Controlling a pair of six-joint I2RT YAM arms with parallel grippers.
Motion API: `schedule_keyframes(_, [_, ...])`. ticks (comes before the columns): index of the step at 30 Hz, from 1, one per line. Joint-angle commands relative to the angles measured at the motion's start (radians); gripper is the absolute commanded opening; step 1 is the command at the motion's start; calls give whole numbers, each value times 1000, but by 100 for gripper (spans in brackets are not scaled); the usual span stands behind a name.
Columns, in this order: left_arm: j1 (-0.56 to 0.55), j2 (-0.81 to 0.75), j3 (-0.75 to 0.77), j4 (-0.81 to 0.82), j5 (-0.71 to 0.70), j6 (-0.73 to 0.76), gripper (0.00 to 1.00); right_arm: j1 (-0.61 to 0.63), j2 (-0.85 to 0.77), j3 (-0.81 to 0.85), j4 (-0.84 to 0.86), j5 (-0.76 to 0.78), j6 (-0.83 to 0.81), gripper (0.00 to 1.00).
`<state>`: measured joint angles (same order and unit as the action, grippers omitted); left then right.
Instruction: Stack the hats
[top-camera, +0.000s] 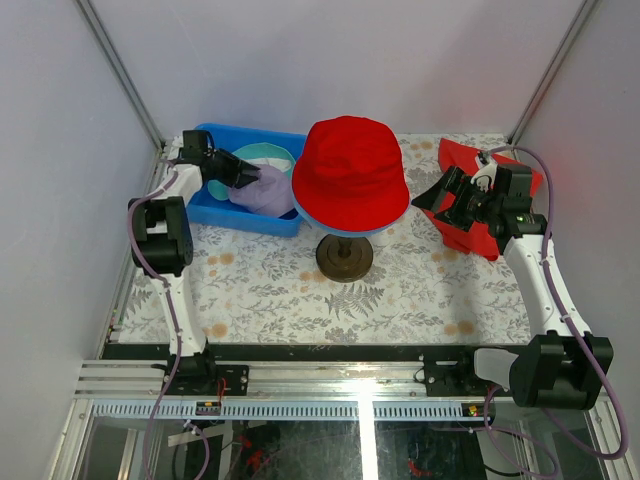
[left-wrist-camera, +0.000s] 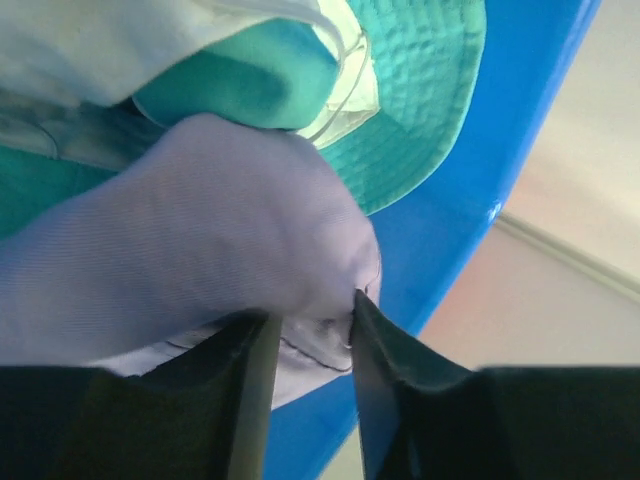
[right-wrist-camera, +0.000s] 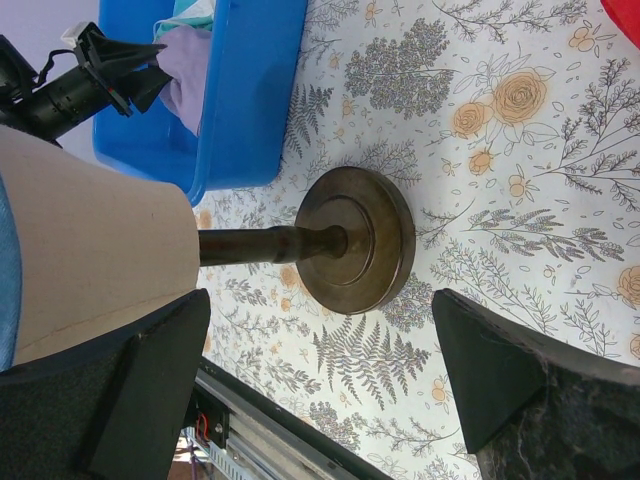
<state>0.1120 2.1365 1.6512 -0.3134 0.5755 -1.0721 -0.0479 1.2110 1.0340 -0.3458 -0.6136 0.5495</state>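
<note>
A red hat sits on the mannequin head at the centre, with the blue hat's brim showing beneath it. The pale lilac hat and the teal hat lie in the blue bin at the back left. My left gripper reaches into the bin and is shut on the lilac hat, pinching its cloth between the fingers; the teal hat lies behind it. My right gripper is open and empty, to the right of the head.
The beige head stands on a dark post with a round base on the floral table. A flat red cloth lies at the back right, under my right arm. The bin's wall is close beside my left fingers.
</note>
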Motion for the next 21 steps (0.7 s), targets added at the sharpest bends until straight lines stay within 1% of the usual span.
schedule_keyframes(1, [-5,28,38,27,35,1,18,-7,-10,10,45,-15,9,100])
schedule_keyframes(2, [-5,29,39,27,42,1,10,-7,-10,12,47,-14,10,100])
schedule_keyframes(4, [-5,23,38,27,53,0,0,-7,-9,11,55,-17,15,100])
schedule_keyframes(8, [-6,-24,37,26,86,-9,0,-7,-1,5,82,-27,36,100])
schedule_keyframes(12, [-6,-119,20,49,132,-54,0,-7,1,-3,112,-41,53,99])
schedule_keyframes(17, [-3,-248,19,115,181,-168,0,-8,-1,2,138,-58,70,97])
schedule_keyframes(21, [-3,-323,52,196,214,-305,0,-7,-4,24,164,-74,96,96])
